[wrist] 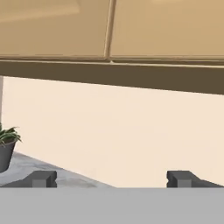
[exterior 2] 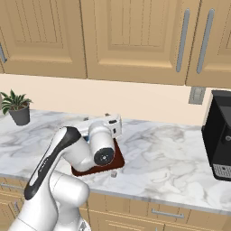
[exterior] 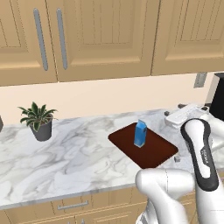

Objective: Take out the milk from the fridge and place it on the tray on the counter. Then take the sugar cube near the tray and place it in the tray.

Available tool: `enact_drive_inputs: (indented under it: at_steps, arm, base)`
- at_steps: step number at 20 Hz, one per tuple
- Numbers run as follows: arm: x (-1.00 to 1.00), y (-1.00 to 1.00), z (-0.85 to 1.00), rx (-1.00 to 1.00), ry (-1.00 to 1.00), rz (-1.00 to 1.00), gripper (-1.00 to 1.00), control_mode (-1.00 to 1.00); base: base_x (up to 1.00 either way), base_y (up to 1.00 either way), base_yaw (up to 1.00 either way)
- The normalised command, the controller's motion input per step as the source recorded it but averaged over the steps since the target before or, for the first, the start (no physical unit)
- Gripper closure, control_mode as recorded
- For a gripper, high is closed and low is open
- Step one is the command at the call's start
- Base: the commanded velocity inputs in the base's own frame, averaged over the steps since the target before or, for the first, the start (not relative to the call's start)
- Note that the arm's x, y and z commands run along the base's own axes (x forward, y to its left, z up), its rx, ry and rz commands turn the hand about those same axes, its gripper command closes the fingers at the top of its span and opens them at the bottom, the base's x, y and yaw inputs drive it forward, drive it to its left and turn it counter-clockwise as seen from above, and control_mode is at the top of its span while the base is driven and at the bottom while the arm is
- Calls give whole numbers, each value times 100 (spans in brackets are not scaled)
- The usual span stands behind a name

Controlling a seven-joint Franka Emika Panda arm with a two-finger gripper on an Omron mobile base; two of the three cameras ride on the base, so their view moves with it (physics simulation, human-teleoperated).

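The blue milk carton [exterior: 140,133] stands upright on the dark reddish-brown tray [exterior: 153,151], which lies on the marble counter [exterior: 65,148]. The tiny white sugar cube [exterior: 176,159] [exterior 2: 114,173] rests on the counter just off the tray's near right edge [exterior 2: 118,159]. My gripper [exterior: 173,109] [exterior 2: 108,115] hovers above the counter to the right of the carton and points toward the back wall. In the hand view its fingers [wrist: 43,178] stand wide apart, so the gripper [wrist: 111,179] is open with nothing between them. The fridge is out of view.
A potted plant [exterior: 39,120] [exterior 2: 17,108] stands at the counter's left. A black coffee machine [exterior 2: 219,135] occupies the right end, just right of a wall outlet [exterior 2: 196,95]. Wooden upper cabinets [exterior: 100,35] hang over the counter.
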Motion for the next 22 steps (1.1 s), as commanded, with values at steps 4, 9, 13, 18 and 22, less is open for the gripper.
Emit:
enact_drive_inputs:
  at_steps: [4,9,13,18,22]
  arm:
    - [-51,-31,48,3,6,-13,-100,-100]
    - [-40,-32,47,0,24,-19,-100,-100]
    - [-52,-9,9,0,31,-13,-100,-100]
    - [-73,-34,0,0,19,-4,-100,-100]
    - [-40,-11,4,-3,32,-7,-100,-100]
  base:
    - [0,0,0]
    - [0,0,0]
    - [0,0,0]
    - [0,0,0]
    - [0,0,0]
